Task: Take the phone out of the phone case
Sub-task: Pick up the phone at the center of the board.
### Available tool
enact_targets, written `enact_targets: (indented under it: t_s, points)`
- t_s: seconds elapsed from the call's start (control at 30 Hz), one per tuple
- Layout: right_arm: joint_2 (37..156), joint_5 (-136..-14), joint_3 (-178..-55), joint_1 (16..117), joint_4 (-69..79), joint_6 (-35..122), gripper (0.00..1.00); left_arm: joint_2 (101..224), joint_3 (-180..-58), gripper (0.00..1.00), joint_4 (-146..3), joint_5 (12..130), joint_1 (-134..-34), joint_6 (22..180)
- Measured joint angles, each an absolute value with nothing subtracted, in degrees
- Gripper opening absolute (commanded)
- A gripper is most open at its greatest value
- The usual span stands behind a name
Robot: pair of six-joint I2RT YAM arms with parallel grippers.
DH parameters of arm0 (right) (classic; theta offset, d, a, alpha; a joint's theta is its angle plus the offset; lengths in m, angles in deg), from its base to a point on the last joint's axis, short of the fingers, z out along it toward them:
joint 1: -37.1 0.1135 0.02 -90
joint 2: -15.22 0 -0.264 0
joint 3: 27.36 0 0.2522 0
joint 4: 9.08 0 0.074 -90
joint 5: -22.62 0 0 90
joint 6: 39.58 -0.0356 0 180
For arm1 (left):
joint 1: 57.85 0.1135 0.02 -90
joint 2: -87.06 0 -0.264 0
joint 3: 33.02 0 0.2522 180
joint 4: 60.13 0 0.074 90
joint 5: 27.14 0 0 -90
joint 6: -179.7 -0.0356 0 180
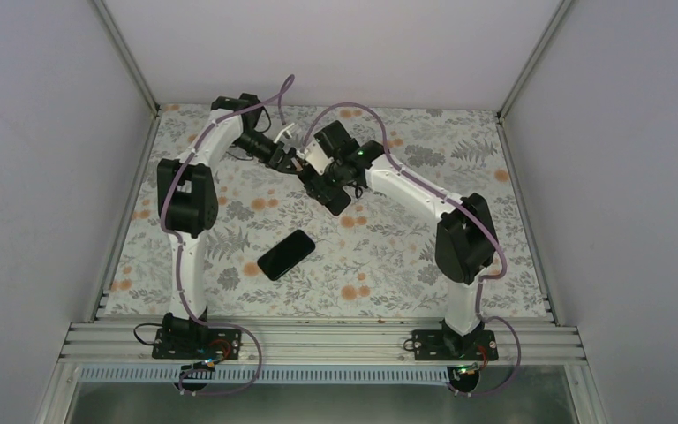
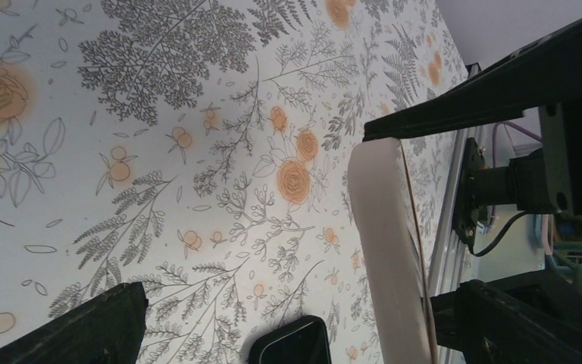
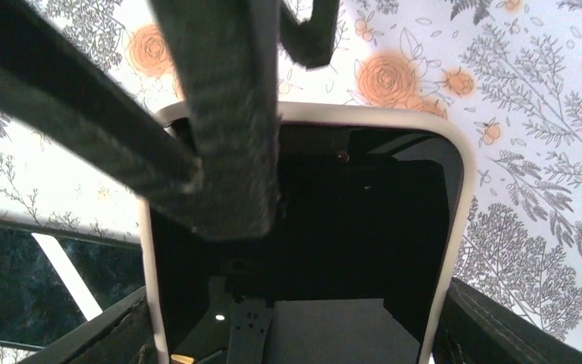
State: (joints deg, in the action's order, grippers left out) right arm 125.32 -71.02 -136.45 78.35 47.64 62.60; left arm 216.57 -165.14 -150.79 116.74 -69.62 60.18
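**Phone still in case, held aloft**

Another phone [image 1: 285, 254] lies flat and bare on the floral counter [image 1: 406, 265], near the front and well apart from both arms. At the back, the right gripper [image 3: 295, 334] has its jaws clamped across the width of the cream-rimmed phone case [image 3: 456, 197], which is lifted off the counter. The left gripper [image 2: 288, 311] meets it there, jaws spread wide, with the case's edge just inside one finger [image 2: 515, 318].

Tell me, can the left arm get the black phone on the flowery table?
Probably yes: the flat black phone lies in the open beside the left arm, nothing over it, though that arm's jaws flank the beige-rimmed case.
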Motion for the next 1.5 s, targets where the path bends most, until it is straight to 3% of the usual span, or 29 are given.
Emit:
enact_targets:
  t_s: [0.1,0.2,0.43,0.63,0.73,0.87,1.07,1.13,1.17,1.2,1.5]
  points:
    - [125.9,-71.0,-137.7,78.4,47.5,62.6,0.50,216.6,-164.2,0.96,-150.9,117.3,-69.7,60.4]
    - [127.0,-71.0,-138.8,78.5,47.5,62.6,0.50,216.7,-163.9,0.79,-151.1,118.1,-69.9,60.6]
    - [128.6,-70.8,-140.3,79.4,48.0,62.6,0.49,216.9,-163.4,0.70,-150.9,120.0,-70.5,61.3]
    - [129.0,-70.8,-141.9,79.5,47.4,62.7,0.49,216.9,-159.8,0.42,-151.2,121.7,-72.3,60.9]
    - [129.0,-70.8,-142.0,79.5,47.5,62.9,0.49,216.9,-159.3,0.23,-151.3,122.9,-73.0,60.6]
    - [129.7,-70.6,-142.1,79.5,47.0,63.0,0.49,216.8,-159.3,0.08,-151.7,123.9,-73.1,61.9]
    - [129.5,-70.5,-141.6,80.1,45.5,63.8,0.59,216.7,-159.3,0.02,-153.3,123.7,-72.4,64.6]
    - [128.3,-71.3,-139.8,80.1,44.2,64.6,0.72,216.6,-159.3,0.02,-153.6,123.9,-72.5,64.7]
    - [127.3,-71.8,-138.6,80.0,43.5,65.1,0.92,216.5,-159.3,0.02,-153.8,124.1,-72.6,64.7]
    - [126.0,-72.4,-137.1,79.7,42.8,65.7,0.99,216.3,-159.3,0.02,-154.2,124.4,-72.8,64.7]
    - [106.9,-87.3,-127.9,74.9,56.0,82.4,1.00,209.0,-161.1,0.02,-152.5,117.4,-73.3,56.4]
